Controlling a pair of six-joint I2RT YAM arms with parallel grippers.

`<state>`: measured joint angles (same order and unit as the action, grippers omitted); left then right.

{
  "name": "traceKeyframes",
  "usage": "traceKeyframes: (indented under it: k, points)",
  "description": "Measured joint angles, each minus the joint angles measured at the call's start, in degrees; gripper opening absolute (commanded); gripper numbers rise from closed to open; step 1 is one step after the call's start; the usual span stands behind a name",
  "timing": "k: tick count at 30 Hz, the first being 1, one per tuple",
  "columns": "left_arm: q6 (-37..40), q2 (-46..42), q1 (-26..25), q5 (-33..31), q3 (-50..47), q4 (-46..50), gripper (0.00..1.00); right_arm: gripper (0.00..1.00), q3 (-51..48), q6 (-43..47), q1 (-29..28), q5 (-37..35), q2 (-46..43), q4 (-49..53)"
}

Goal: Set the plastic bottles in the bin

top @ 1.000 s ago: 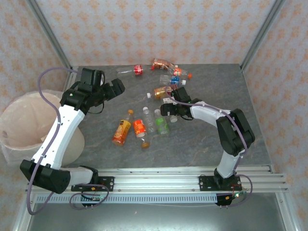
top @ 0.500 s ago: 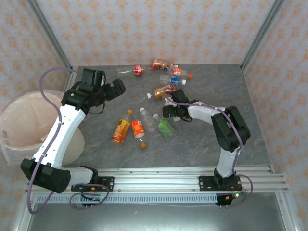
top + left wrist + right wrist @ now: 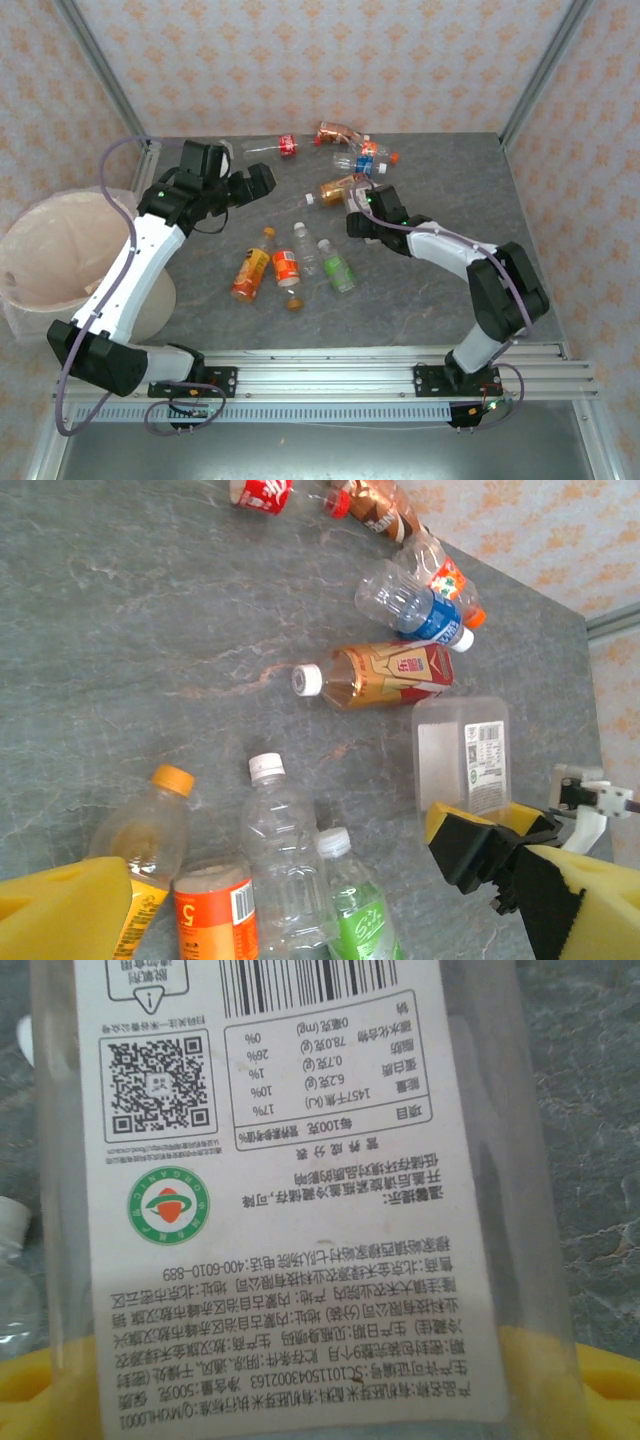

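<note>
The labelled bottle [image 3: 462, 755] lies between the right gripper's [image 3: 360, 220] pads, end-on; whether they pinch it I cannot tell. The left gripper [image 3: 252, 186] gapes, empty. The bin [image 3: 45, 265] sits well apart, beyond it. Gripped by its end, the slick bottle may slip out.

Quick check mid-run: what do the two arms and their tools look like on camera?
Both arms match: white shells on the long links, black joints and wrists. A lilac cable loops along the left arm; a similar one runs along the right arm. The left tool and right tool are black, with yellow finger pads.
</note>
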<state>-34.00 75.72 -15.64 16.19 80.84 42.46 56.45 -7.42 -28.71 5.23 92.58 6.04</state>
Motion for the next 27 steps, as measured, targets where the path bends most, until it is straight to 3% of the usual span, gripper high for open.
traceKeyframes:
  k: [9,21,27]
  points:
    - [1.0,4.7,-6.3,2.2,0.1,-3.7,1.00,0.61,-4.4,0.0,-0.3,6.9,-6.8,-5.7]
    - [0.1,18.0,-14.5,9.5,5.2,-12.7,1.00,0.60,-4.6,-0.5,-4.1,19.1,-11.8,-12.8]
    - [-2.4,20.9,-15.5,7.2,5.8,-13.6,1.00,0.61,-4.6,-1.4,-5.1,22.1,-11.8,-13.7]
